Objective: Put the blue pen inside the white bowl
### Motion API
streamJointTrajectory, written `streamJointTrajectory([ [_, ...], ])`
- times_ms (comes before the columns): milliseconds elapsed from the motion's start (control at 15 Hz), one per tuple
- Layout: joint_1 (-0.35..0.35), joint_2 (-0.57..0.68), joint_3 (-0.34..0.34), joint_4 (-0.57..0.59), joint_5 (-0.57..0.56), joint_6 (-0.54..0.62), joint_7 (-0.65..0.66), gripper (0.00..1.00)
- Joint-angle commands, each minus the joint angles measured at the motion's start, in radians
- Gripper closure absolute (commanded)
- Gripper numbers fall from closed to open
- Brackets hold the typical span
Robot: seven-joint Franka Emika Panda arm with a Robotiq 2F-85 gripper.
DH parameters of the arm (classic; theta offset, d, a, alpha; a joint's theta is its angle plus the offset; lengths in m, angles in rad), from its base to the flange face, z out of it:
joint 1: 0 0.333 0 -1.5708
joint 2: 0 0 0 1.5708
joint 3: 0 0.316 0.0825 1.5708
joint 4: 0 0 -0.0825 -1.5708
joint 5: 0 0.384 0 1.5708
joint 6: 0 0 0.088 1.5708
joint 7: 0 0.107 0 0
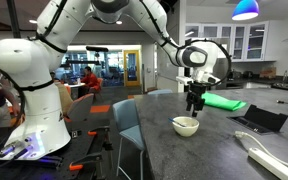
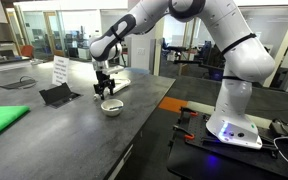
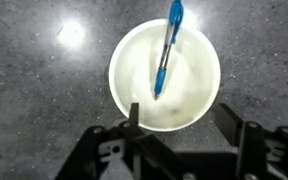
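- Blue pen [image 3: 165, 50] is in the white bowl [image 3: 134, 70]: one end sits near the bowl's centre, the other leans on the rim and sticks out past it at the top of the wrist view.
- Jaws are released and spread wide, w/ nothing btwn them. Both tips show at the bottom of the wrist view, clear of the pen.
- Jaws hang above the bowl, slightly off-centre in the wrist view, not touching it.
- In both exterior views the bowl [image 1: 186, 125] [image 2: 111, 106] stands upright on the dark grey desk [image 1: 174, 155] [image 2: 74, 140]. The pen is too small to make out there.
- White arm [image 1: 84, 30] [image 2: 224, 40] reaches over the desk, wrist pointing straight down.
- Flat green pad [image 1: 224, 102] [image 2: 2, 122] lies on the desk, well apart from the bowl.
- Black tablet-like item [image 1: 262, 118] [image 2: 56, 95] lies near the bowl, not touching it.
- Long white curved obj [image 1: 274, 155] sits at the desk edge in an exterior view.
- White sign card [image 2: 60, 70] stands behind the black item in an exterior view.
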Motion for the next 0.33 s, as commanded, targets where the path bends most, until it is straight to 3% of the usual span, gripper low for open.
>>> streamJointTrajectory([
  [0,0.001,-0.095,-0.001,-0.046,-0.006,-0.057,-0.005,0.0],
  [267,0.011,-0.203,0.001,-0.068,-0.028,-0.103,-0.015,0.0],
])
